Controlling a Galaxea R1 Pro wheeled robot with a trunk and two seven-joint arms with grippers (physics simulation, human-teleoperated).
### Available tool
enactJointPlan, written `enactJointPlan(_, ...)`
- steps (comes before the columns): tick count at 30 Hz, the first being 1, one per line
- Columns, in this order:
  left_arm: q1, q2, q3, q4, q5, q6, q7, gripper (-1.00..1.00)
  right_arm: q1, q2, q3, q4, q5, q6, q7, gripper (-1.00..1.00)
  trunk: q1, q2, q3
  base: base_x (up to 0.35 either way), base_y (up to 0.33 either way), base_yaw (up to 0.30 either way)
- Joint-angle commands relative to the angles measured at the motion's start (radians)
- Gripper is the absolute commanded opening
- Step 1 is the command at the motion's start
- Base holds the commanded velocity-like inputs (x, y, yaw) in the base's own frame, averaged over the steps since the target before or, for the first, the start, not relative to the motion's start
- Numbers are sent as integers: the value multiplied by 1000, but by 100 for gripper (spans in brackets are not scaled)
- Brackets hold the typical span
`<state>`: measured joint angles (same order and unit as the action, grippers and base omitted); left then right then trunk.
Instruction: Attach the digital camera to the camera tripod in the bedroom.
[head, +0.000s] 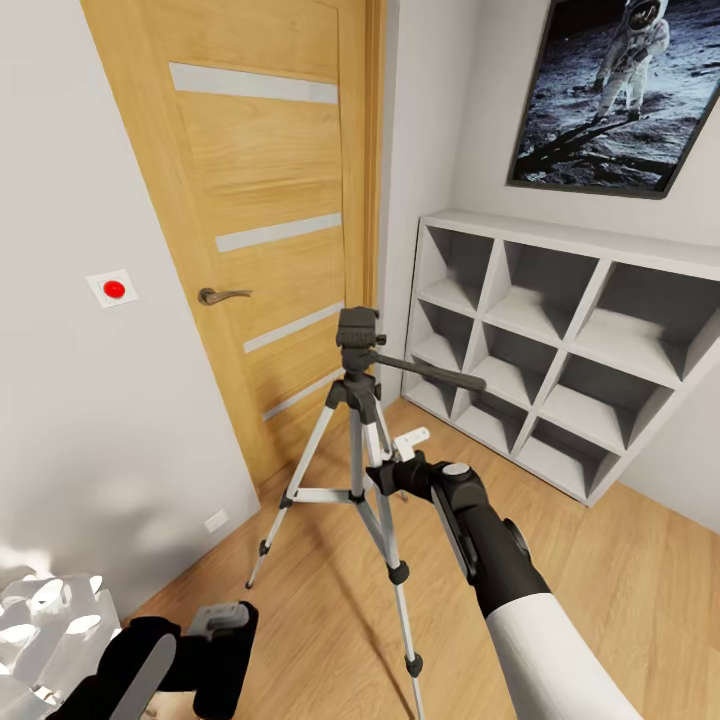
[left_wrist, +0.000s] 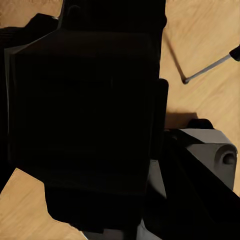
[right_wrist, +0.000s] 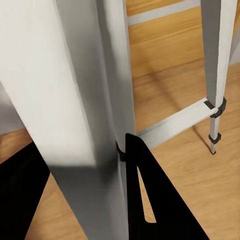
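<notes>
From my head view, the camera tripod (head: 360, 440) stands upright on the wood plank floor (head: 620, 580) in front of the wooden door (head: 270, 200), its black head with the long pan handle (head: 430, 370) pointing toward the white cube shelf (head: 560, 350). My right claw (head: 395, 460) reaches in at the tripod's upper legs, just below the head. My right wrist view brings that close: a silver leg (right_wrist: 85, 110) sits right up against the camera, with a dark finger (right_wrist: 150, 200) on each side of it and a cross brace (right_wrist: 175, 125) running to another leg (right_wrist: 217, 60). Whether this claw is clamped on the leg or merely around it, I cannot tell.

My left claw (head: 215, 650) hangs low near the floor. Its wrist view shows a large black block, the digital camera (left_wrist: 85, 110), pressed between its fingers, so it is clamped on it, with a tripod foot (left_wrist: 186, 80) on the floor beyond.
</notes>
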<state>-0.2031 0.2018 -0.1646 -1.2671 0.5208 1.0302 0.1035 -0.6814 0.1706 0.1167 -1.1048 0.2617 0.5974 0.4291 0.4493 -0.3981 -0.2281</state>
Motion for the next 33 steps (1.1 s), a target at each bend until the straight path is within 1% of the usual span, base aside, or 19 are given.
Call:
enactJointPlan(1, -3, 2, -2, -7, 9, 3, 9, -100, -1, 0, -2, 12, 11, -9, 8, -100, 1, -2, -2, 0, 0, 0)
enactJointPlan(4, -14, 4, -2, -28, 8, 5, 11, -100, -1, -1, -3, 45, 12, -43, 6, -100, 1, -2, -2, 0, 0, 0)
enactJointPlan(5, -32, 5, -2, -38, 7, 7, 12, -100, -1, -2, -4, 64, 13, -61, 5, -100, 1, -2, -2, 0, 0, 0)
enactJointPlan(6, -112, 7, -1, -50, 5, 11, 12, -100, -1, -3, -4, 100, 16, -102, 6, -100, 1, -2, -2, 0, 0, 0)
enactJointPlan(7, -133, 8, -1, -50, 5, 12, 12, -100, -1, -4, -4, 105, 16, -108, 6, -100, 1, -2, -2, 0, 0, 0)
enactJointPlan(8, -207, 8, -1, -50, 5, 14, 12, -100, -1, -12, -4, 114, 17, -122, 7, -100, 1, -2, -2, 0, 0, 0)
enactJointPlan(10, -320, 8, -1, -40, 7, 16, 12, -100, -1, -34, -4, 119, 17, -130, 10, -100, 1, -2, -2, 0, 0, 0)
enactJointPlan(12, -479, 7, -1, 49, 9, 17, 13, -100, -1, -54, -3, 121, 16, -133, 11, -100, 1, -2, -2, 0, 0, 0)
enactJointPlan(13, -518, 7, -1, 78, 9, 17, 13, -100, -1, -57, -4, 121, 16, -134, 11, -100, 1, -2, -2, 0, 0, 0)
enactJointPlan(14, -597, 7, -1, 141, 10, 17, 13, -100, -1, -62, -4, 121, 16, -134, 11, -100, 1, -2, -2, 0, 0, 0)
enactJointPlan(15, -729, 7, -1, 241, 11, 17, 13, -100, -1, -67, -4, 121, 16, -134, 10, -100, 1, -2, -2, 0, 0, 0)
enactJointPlan(16, -790, 6, 0, 281, 11, 17, 13, -100, -1, -68, -5, 121, 16, -134, 10, -100, 1, -2, -2, 0, 0, 0)
enactJointPlan(17, -819, 6, 0, 298, 11, 17, 13, -100, -1, -68, -5, 121, 16, -134, 10, -100, 1, -2, -2, 0, 0, 0)
enactJointPlan(18, -874, 5, 0, 326, 11, 17, 13, -100, -1, -69, -5, 121, 15, -134, 9, -100, 1, -2, -2, 0, 0, 0)
enactJointPlan(19, -899, 4, 0, 338, 11, 17, 13, -100, -1, -69, -5, 120, 15, -133, 9, -100, 1, -2, -2, 0, 0, 0)
enactJointPlan(20, -947, 3, 0, 358, 12, 17, 13, -100, -1, -69, -5, 117, 15, -133, 9, -100, 1, -2, -2, 0, 0, 0)
enactJointPlan(24, -1052, -2, 0, 392, 14, 17, 12, -100, -1, -69, -4, 112, 16, -131, 7, -100, 1, -2, -2, 0, 0, 0)
enactJointPlan(29, -1116, -15, 0, 395, 15, 17, 12, -100, -1, -69, -3, 108, 16, -131, 5, -100, 1, -2, -2, 0, 0, 0)
enactJointPlan(33, -1168, -50, 1, 389, 15, 17, 12, -100, -1, -69, -2, 102, 18, -128, 3, -100, 1, -2, -2, 0, 0, 0)
